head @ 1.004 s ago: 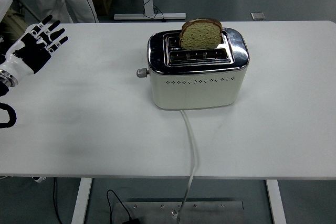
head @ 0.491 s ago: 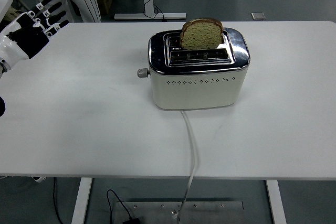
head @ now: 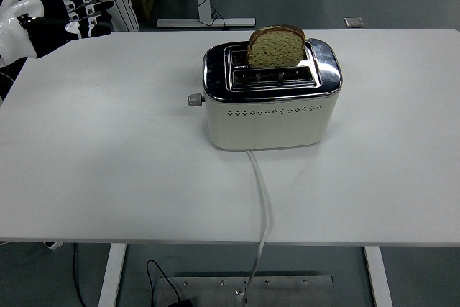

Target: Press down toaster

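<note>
The left hand (head: 61,14) hovers open and empty over the counter's (head: 108,156) far left corner, well apart from the toaster (head: 271,106).

Bright, even overhead light is falling on the white table (head: 108,163), leaving only a faint, soft shadow lying around the base of the toaster (head: 270,95). Glare is glinting off the toaster's chrome top. Everything around the toaster is staying sharp, without blur.
</note>
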